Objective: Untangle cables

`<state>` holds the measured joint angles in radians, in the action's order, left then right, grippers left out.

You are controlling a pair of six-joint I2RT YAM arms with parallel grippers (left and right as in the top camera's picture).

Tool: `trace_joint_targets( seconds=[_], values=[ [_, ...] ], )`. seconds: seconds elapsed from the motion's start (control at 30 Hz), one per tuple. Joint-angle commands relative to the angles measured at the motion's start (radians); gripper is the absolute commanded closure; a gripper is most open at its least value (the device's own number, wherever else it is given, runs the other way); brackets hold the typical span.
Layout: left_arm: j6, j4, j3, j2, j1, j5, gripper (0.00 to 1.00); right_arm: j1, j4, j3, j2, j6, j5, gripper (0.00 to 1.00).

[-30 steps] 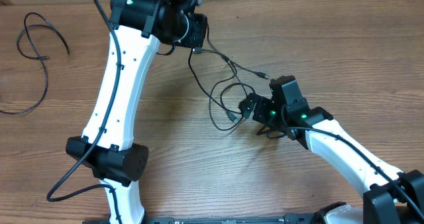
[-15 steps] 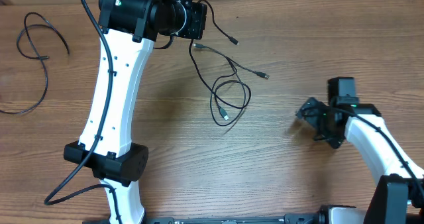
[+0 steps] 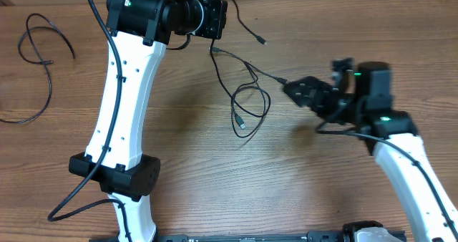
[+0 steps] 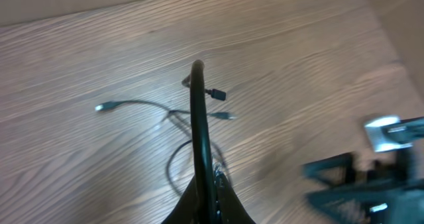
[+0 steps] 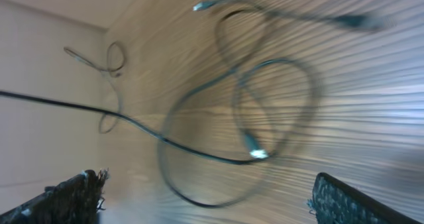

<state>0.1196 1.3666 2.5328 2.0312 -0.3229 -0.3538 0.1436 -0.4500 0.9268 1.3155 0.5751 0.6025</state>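
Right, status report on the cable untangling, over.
Left claw shut on one cable. Right claw open, beside the tangle. Another cable lies apart, far left. Nothing blocking.

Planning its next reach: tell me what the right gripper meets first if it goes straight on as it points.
Probably the loose loop of the cables on the table, framed by the open right gripper in its wrist view. Its height is unclear, so it may pass above.

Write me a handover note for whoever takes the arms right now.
Left gripper: shut on a cable of the tangle, lifted at the far side.
Right gripper: open, empty, close to a plug of the tangle.
Done: one loose cable lies apart on the left.
To do: the looped cables in the middle are crossed; pull them apart.
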Motion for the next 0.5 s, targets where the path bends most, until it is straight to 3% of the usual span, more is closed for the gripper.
trace_joint_targets(
  seconds=[0.0, 0.1, 0.23, 0.3, 0.37, 0.47],
  values=[
    [-0.019, -0.01, 0.025, -0.006, 0.003, -0.093, 0.96, 0.146, 0.081, 0.004, 0.078, 0.277, -0.138, 0.0],
    [-0.019, -0.001, 0.025, -0.013, 0.002, -0.093, 0.96, 0.235, 0.204, 0.004, 0.167, 0.439, -0.231, 0.0],
    [-0.019, 0.018, 0.025, -0.032, 0.002, -0.094, 0.96, 0.282, 0.375, 0.004, 0.3, 0.627, -0.239, 0.14],
    [-0.019, 0.021, 0.025, -0.045, 0.002, -0.119, 0.96, 0.291, 0.465, 0.004, 0.362, 0.674, -0.239, 0.3],
    [-0.02, 0.019, 0.025, -0.057, 0.002, -0.14, 0.96, 0.294, 0.51, 0.004, 0.417, 0.717, -0.234, 0.53],
    [-0.04, 0.018, 0.025, -0.072, 0.003, -0.134, 0.96, 0.294, 0.504, 0.004, 0.455, 0.681, -0.236, 0.82]
  ],
)
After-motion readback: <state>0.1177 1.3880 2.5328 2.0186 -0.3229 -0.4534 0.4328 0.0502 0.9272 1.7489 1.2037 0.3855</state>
